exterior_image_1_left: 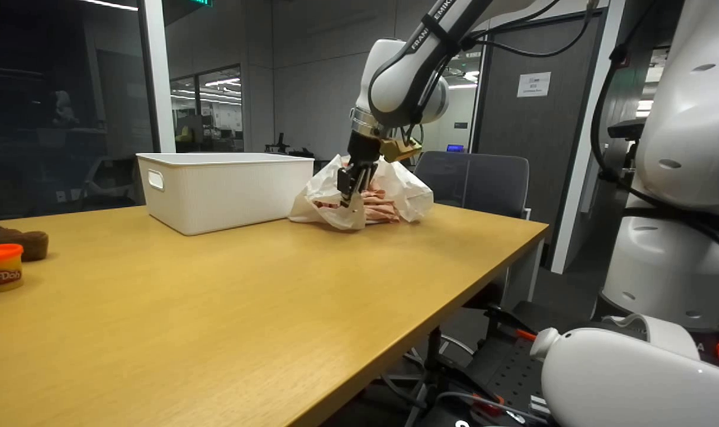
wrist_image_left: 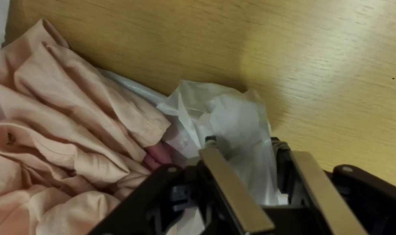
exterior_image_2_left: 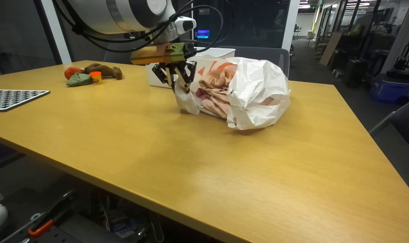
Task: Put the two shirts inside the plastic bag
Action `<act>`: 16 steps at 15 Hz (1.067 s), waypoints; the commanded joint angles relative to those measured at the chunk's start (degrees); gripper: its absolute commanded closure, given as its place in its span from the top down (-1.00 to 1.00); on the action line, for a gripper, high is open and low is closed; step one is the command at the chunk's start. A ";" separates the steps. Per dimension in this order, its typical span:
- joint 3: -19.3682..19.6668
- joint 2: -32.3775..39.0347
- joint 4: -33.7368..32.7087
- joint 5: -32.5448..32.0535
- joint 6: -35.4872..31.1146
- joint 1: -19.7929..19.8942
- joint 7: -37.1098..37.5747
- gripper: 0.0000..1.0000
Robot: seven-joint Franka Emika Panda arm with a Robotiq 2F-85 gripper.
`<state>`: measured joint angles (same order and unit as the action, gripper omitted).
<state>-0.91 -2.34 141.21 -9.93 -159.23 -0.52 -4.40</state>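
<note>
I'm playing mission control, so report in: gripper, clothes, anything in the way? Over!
Gripper open, loose flap of the plastic bag between its fingers. Peach cloth bunched at the bag's mouth. Flap might get in the way.

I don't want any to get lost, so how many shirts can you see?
2, it seems: a peach shirt bunched in the opening of the white bag, and a darker pink shirt peeking out beneath the peach one. More could be hidden in the folds.
</note>
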 commanded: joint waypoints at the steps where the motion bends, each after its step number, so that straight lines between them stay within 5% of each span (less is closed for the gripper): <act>1: 0.15 -1.18 0.13 -6.59 -0.14 1.10 5.22 -0.76; 3: 0.05 -1.96 -0.06 -11.03 3.35 1.49 6.95 -1.00; 8: -1.20 -7.20 -0.27 -10.16 16.17 -0.02 1.46 -0.99; 16: -6.35 -17.45 -0.36 -30.74 12.12 2.95 12.25 -0.99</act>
<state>-4.88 -15.98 140.58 -33.71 -144.56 0.16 2.38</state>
